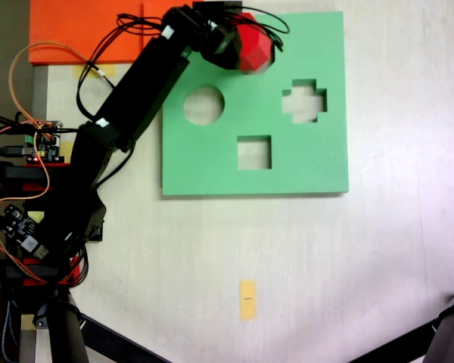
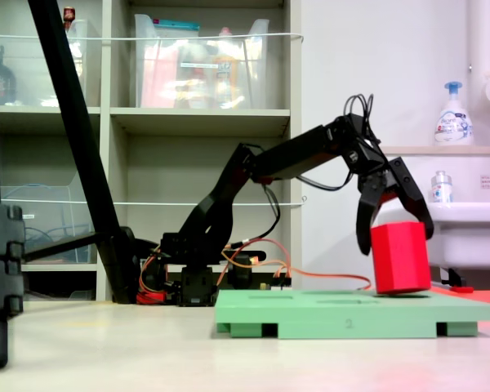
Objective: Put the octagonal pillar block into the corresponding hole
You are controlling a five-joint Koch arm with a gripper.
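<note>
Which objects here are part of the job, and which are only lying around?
Part of the job:
red octagonal foam block
green square foam board
end effector, jaws around the block

Lying around:
orange foam sheet
yellow tape strip
circuit boards
soap dispenser bottle

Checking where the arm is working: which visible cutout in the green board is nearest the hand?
The round cutout, just below-left of the hand holding the red block; the cross cutout and square cutout lie farther.

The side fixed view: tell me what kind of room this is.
Probably a lab or workshop corner, not a home. Open shelving holds clear storage bins, a white sink stands with a pump soap bottle above it, and bare circuit boards sit on the table.
</note>
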